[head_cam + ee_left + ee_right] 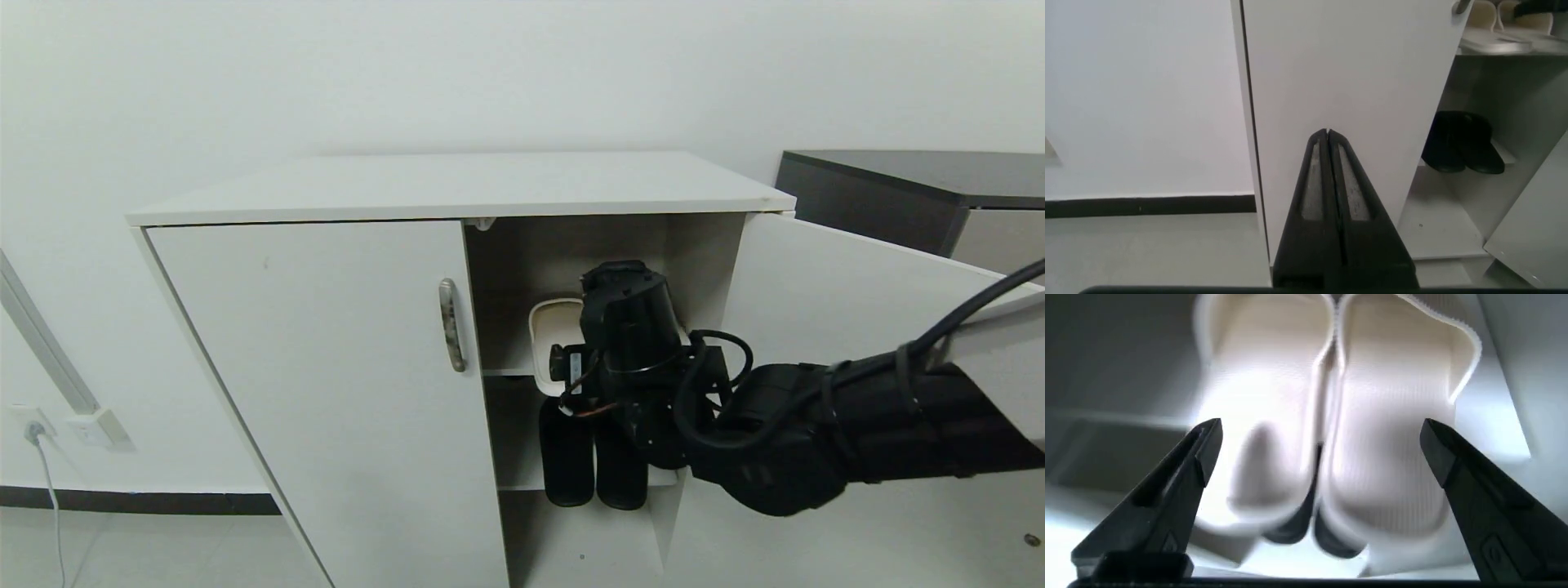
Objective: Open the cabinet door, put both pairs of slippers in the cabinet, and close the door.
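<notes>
The right gripper [1319, 437] has its fingers [1200, 449] spread wide and empty, one on each side of the white slippers [1331, 416], which sit side by side on the upper shelf of the cabinet [457, 186]. The head view adds the black slippers [592, 457] on the shelf below, with the cabinet's right door [849, 286] swung open. The left gripper [1328, 139], fingers pressed together on nothing, hangs before the cabinet's shut left door [1347, 73].

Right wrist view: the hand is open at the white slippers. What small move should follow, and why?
Probably draw the right hand back out of the cabinet: it stands open, not pinching the white slippers lying on the shelf, and the black slippers already sit below.
</notes>
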Motion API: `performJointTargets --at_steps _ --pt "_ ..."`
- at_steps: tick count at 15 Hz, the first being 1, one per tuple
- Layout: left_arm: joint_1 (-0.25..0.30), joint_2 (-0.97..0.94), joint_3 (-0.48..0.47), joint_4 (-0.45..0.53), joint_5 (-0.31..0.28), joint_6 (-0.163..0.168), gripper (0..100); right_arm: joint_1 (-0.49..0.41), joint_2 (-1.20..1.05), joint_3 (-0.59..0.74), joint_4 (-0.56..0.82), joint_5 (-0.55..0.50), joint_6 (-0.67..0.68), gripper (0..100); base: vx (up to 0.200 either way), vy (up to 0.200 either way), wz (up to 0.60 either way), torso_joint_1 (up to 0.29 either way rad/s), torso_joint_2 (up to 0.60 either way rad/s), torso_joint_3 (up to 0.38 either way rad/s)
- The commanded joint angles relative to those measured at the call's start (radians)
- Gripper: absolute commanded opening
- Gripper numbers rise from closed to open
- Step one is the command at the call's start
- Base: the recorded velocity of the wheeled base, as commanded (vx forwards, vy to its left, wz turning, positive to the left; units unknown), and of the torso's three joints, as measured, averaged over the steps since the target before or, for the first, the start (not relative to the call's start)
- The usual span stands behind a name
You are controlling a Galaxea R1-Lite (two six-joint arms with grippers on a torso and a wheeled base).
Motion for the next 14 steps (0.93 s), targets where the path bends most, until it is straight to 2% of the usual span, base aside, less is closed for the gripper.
performJointTargets --at_steps 1,4,5,14 --pt "0.000 0.000 0.000 -0.001 0.001 0.000 0 0.026 -0.078 0.104 -0.069 0.004 -0.003 100 0.000 0.000 0.00 0.000 0.00 0.000" --pt "0.000 0.000 0.000 -0.001 -0.001 0.003 0 0.036 -0.089 0.168 -0.138 0.013 -0.014 100 0.000 0.000 0.00 0.000 0.00 0.000" --pt "0.000 0.000 0.000 0.001 -0.004 0.005 0 0.036 -0.089 0.170 -0.138 0.018 -0.014 0 0.000 0.000 0.00 0.000 0.00 0.000" --pt "0.000 0.000 0.000 -0.001 -0.004 0.003 0 0.065 -0.072 0.185 -0.143 0.024 -0.014 0 0.000 0.000 0.00 0.000 0.00 0.000"
